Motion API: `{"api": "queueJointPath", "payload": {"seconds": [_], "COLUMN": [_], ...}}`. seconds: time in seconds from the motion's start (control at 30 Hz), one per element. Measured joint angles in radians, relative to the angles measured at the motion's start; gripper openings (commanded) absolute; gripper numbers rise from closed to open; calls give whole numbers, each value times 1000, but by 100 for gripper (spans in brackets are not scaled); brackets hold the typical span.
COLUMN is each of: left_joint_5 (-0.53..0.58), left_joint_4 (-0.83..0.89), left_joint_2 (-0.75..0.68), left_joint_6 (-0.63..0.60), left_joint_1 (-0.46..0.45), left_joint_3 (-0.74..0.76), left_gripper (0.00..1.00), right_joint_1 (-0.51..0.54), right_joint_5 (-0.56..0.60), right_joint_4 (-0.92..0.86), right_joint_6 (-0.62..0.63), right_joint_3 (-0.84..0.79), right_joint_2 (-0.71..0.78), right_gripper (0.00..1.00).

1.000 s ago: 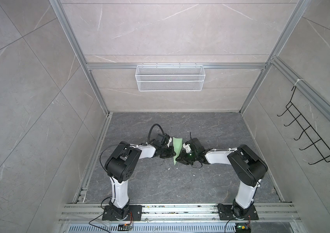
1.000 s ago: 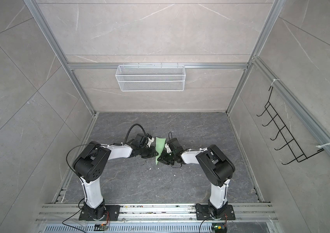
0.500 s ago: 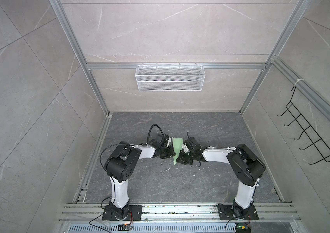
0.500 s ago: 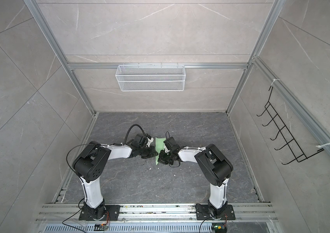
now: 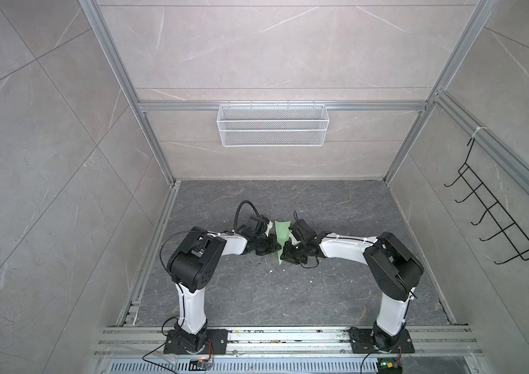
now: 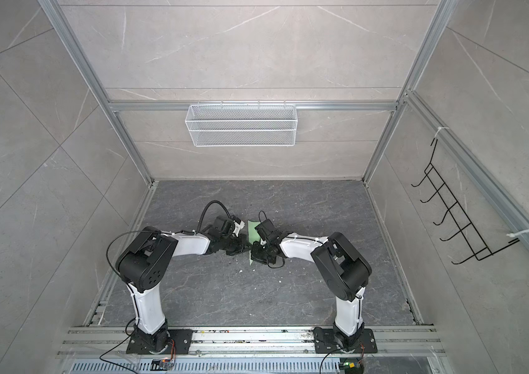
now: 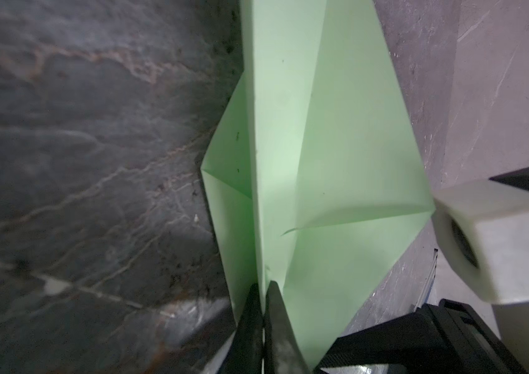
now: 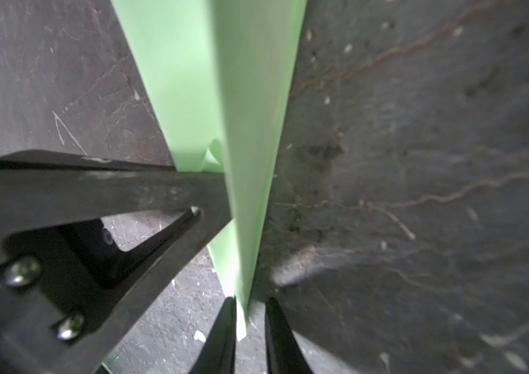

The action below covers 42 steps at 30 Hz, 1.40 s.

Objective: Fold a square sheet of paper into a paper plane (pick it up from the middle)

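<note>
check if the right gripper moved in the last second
Yes. Against the wire basket in a top view, the right gripper has turned a little, its fingertips staying almost in place.

In the left wrist view the picture's edge cuts the left gripper [image 7: 262, 288] just behind its fingertips, and the paper plane [image 7: 305, 162] runs out of frame. In the right wrist view the right gripper [image 8: 251, 301] is cut likewise. There the left gripper's body covers part of the paper, and the floor [image 8: 418, 162] is blurred. In both top views the grippers hide parts of the plane.
</note>
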<state>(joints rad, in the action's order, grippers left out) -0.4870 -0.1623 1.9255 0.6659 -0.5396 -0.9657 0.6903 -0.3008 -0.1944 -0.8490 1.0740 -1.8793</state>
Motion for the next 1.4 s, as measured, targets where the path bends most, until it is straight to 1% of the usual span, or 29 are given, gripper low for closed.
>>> {"api": "queueJointPath", "payload": {"seconds": [0.2, 0.43, 0.6, 0.73, 0.87, 0.9, 0.97, 1.07, 1.13, 1.27, 1.4], "left_joint_5": [-15, -24, -37, -45, -56, -59, -66, -77, -85, -114, -139], "left_joint_4": [-14, -30, -50, -63, -78, -82, -92, -103, -109, -120, -134], "left_joint_2": [3, 5, 7, 9, 12, 13, 14, 18, 20, 30, 38], "left_joint_6": [12, 24, 34, 40, 45, 46, 50, 52, 53, 53, 53], "left_joint_1": [6, 9, 14, 17, 21, 23, 25, 29, 32, 42, 51], "left_joint_3": [6, 13, 23, 28, 34, 36, 40, 43, 44, 44, 47], "left_gripper": [5, 5, 5, 4, 4, 4, 4, 4, 4, 4, 4], "right_joint_1": [11, 30, 39, 51, 76, 82, 97, 106, 101, 60, -9], "right_joint_5": [10, 34, 56, 88, 148, 165, 199, 216, 211, 151, 31], "right_joint_4": [-39, -86, -117, -155, -216, -230, -257, -240, -200, -72, 82], "right_joint_6": [0, 4, 9, 15, 21, 23, 24, 35, 39, 76, 112], "right_joint_3": [13, 58, 80, 110, 155, 166, 188, 178, 142, 7, -93], "right_joint_2": [-2, -24, -33, -45, -60, -64, -71, -66, -41, 67, 137], "right_gripper": [14, 13, 8, 3, 1, 2, 8, 23, 30, 37, 38]}}
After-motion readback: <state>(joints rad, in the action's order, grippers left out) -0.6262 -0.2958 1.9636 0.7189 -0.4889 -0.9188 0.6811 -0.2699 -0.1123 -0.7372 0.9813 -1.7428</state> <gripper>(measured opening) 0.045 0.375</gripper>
